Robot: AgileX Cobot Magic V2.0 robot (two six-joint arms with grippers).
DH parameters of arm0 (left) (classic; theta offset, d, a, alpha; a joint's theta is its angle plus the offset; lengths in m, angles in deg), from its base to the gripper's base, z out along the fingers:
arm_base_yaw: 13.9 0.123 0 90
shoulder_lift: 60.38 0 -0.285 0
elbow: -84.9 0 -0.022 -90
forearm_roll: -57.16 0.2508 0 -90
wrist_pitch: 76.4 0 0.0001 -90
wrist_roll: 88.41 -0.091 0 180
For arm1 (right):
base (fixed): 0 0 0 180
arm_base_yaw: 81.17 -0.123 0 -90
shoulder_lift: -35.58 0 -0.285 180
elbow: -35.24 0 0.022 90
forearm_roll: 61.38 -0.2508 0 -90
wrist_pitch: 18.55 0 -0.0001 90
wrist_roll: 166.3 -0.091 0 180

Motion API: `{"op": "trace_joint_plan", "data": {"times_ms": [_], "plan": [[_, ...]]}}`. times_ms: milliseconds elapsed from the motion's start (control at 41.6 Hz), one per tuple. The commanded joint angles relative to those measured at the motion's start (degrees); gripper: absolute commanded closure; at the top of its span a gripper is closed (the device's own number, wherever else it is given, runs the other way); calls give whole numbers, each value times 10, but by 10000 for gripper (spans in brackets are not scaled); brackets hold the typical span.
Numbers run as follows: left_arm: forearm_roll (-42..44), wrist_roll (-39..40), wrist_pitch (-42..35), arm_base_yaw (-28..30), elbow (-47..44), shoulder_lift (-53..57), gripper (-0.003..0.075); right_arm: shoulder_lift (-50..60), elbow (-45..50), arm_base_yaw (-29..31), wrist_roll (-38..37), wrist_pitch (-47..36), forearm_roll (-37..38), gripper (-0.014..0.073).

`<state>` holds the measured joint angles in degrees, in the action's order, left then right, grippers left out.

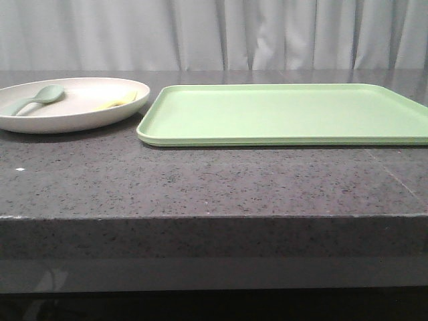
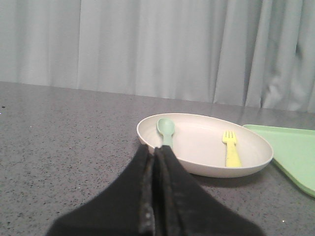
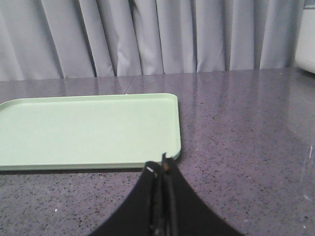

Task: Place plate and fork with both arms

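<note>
The off-white plate [image 1: 73, 117] sits at the far left of the table, also seen in the left wrist view [image 2: 256, 150]. The pale yellow fork [image 1: 117, 101] lies inside it on its right side, tines away from me in the left wrist view [image 2: 231, 150]. A grey-green spoon [image 1: 33, 98] lies in the plate too [image 2: 166, 130]. My left gripper [image 2: 156, 150] is shut and empty, just short of the plate's near rim. My right gripper [image 3: 162, 164] is shut and empty, by the near right corner of the green tray. Neither gripper shows in the front view.
A light green rectangular tray [image 1: 287, 114] lies right of the plate, also in the right wrist view [image 3: 88, 130] and at the edge of the left wrist view [image 2: 295, 152]. The dark speckled tabletop [image 1: 214, 180] ends at a front edge. Grey curtains hang behind.
</note>
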<state>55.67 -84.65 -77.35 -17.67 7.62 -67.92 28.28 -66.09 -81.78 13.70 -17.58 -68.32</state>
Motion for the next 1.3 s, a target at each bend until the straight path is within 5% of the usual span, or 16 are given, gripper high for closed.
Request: {"op": "trace_joint_plan", "data": {"times_ms": [0, 914, 1274], "plan": [[-3, 5, -49, 0, -6, 14, 741, 11, -2, 3, 4, -43, -1, 662], [-3, 5, -96, 0, 5, 14, 740, 11, -12, 3, 4, -76, -1, 662], [-3, 5, 90, 0, 269, -56, 740, -40, -237, 3, 4, 72, 29, 662]]}}
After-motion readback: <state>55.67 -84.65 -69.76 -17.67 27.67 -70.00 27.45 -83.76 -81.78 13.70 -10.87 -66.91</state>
